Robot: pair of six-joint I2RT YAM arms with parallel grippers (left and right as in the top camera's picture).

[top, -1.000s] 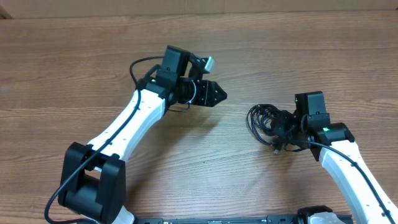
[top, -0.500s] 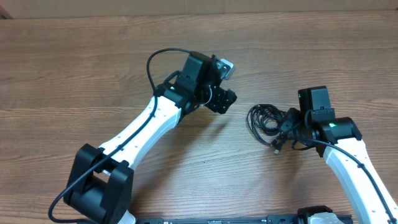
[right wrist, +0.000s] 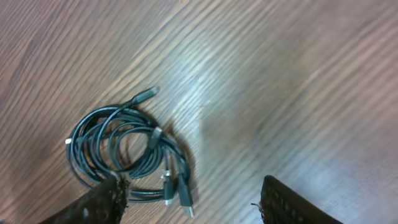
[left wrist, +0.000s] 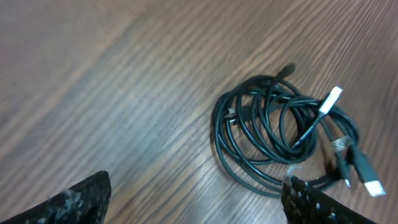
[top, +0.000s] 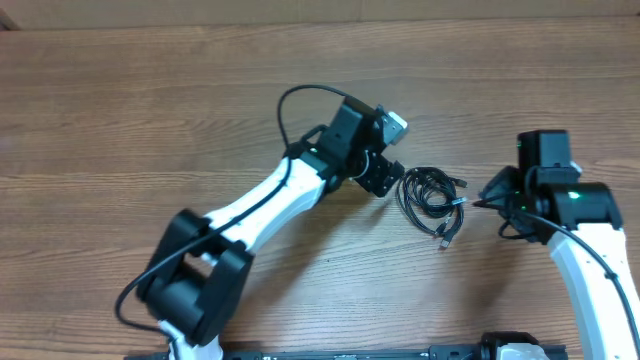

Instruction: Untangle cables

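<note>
The cables (top: 430, 193) lie as one small coiled bundle on the wooden table (top: 140, 100), between the two grippers. They are not yet separated: the loops run over each other, and a metal-tipped plug (left wrist: 331, 101) crosses on top of the coil. The left gripper (top: 384, 178) hangs just beside the left edge of the bundle. Its jaws stand wide apart in its wrist view and hold nothing. The right gripper (top: 490, 202) is near the other side, close to the loose plug ends. It is also released and empty. One of its fingers (right wrist: 102, 202) shows at the rim of the coil, but I cannot tell if it touches the cord.

By my judgement the step in hand is the left gripper's approach, while the right one draws back from the bundle after letting go. The next move calls for the left gripper alone to go down to the bundle, best to a free plug end or an outer loop, while the right one stays clear (the cords are very thin and lie flat on the wood). The fingers must close low and exactly, and then pull gently, so the coil opens instead of tightening
</note>
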